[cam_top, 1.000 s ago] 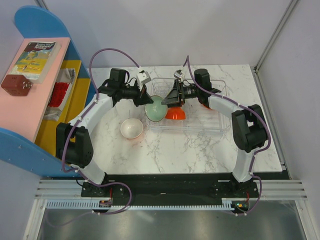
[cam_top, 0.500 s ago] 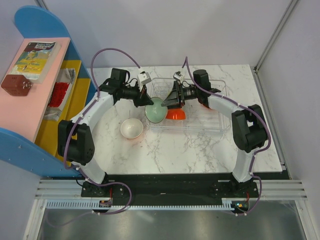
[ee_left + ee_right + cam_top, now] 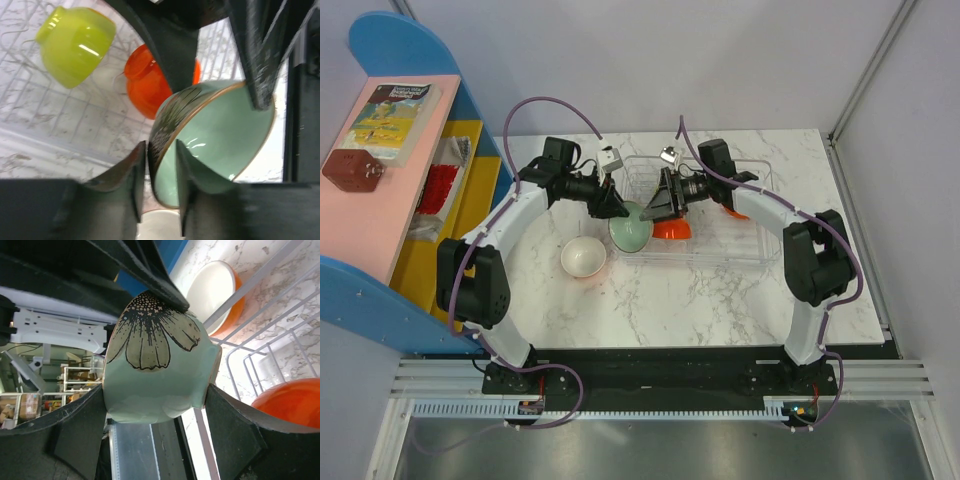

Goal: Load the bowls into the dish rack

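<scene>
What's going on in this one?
Both arms are on the mint bowl at the left end of the rack. The left gripper is opening to release its rim; the right gripper brackets its sides, seemingly a handover. An orange bowl and a lime bowl already sit in the rack; a white-lined bowl waits on the table.

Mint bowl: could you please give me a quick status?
Left gripper opening to release rim of mint bowl. Right gripper spanning it, fingers against both sides. Bowl at left end of dish rack. Orange bowl close beside.
</scene>
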Motion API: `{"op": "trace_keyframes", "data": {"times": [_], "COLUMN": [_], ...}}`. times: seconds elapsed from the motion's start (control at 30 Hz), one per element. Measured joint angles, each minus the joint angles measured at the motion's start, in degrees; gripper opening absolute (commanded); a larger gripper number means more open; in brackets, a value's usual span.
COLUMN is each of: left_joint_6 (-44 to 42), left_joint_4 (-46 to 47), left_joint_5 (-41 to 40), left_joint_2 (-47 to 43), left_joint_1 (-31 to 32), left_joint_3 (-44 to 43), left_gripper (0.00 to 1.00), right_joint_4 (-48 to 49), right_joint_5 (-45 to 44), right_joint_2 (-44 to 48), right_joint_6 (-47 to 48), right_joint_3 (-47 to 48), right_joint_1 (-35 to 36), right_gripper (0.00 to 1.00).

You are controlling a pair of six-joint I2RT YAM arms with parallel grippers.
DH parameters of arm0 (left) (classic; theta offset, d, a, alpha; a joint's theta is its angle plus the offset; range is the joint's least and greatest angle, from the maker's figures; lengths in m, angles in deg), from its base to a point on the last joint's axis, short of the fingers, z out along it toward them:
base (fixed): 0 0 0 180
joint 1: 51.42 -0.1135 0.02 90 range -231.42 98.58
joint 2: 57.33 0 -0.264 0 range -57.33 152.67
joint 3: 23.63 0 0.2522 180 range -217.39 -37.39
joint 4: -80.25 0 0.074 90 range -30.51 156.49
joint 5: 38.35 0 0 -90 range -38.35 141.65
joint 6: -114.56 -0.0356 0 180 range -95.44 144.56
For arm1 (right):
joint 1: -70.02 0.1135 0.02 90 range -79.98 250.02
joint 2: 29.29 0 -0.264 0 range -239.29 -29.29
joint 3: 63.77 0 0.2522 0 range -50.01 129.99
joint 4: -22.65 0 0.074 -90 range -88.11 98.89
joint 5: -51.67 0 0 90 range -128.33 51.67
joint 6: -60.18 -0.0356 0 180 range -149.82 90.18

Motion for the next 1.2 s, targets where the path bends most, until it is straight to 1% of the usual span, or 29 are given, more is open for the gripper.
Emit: {"op": "trace_keyframes", "data": {"times": [0.07,0.13,0.2,0.23,0.3,0.33,0.37,0.47,0.57,0.7,0.87,1.0,1.2], "left_joint_6": [0.1,0.1,0.1,0.1,0.0,0.1,0.2,0.9,2.3,5.5,8.8,9.3,9.3], "left_joint_4": [-0.4,-0.7,-0.9,-1.0,-1.0,-1.1,-1.1,-1.2,-1.0,0.3,2.3,3.7,3.7], "left_joint_5": [1.0,1.7,2.1,2.2,2.6,3.0,3.1,3.1,3.7,5.3,5.7,5.6,5.5], "left_joint_2": [0.1,0.1,0.1,0.1,0.1,0.1,0.1,0.1,0.1,0.0,-1.2,-6.1,-11.9], "left_joint_1": [0.1,0.2,0.3,0.3,0.3,0.4,0.4,0.3,-1.3,-8.0,-17.1,-21.6,-24.0], "left_joint_3": [-0.1,-0.1,-0.1,-0.1,-0.1,-0.1,-0.1,-0.3,-0.7,-1.3,-0.7,4.0,10.6], "left_gripper": [0.47,0.48,0.53,0.62,0.72,0.88,0.99,1.00,1.00,1.00,1.00,1.00,1.00], "right_joint_4": [-0.8,-1.4,-1.9,-2.1,-2.4,-2.6,-2.8,-4.3,-5.7,-7.7,-12.4,-17.2,-24.5], "right_joint_5": [-1.2,-1.9,-2.7,-3.0,-3.7,-4.1,-4.3,-5.1,-6.0,-7.4,-11.8,-15.8,-23.5], "right_joint_2": [0.0,0.0,0.0,0.0,0.0,0.0,0.0,0.0,0.0,0.2,1.1,3.4,7.7], "right_joint_6": [1.3,2.1,2.6,2.9,3.3,3.5,3.7,4.7,5.9,7.6,11.0,14.5,21.2], "right_joint_3": [0.0,0.0,0.0,0.0,0.0,0.1,0.3,1.1,1.9,2.9,4.4,6.3,10.9], "right_joint_1": [0.4,0.6,0.8,0.9,0.9,0.9,0.9,0.8,0.7,0.4,-0.5,-2.0,-4.1], "right_gripper": [0.00,0.00,0.00,0.00,0.00,0.00,0.00,0.00,0.00,0.00,0.00,0.00,0.00]}}
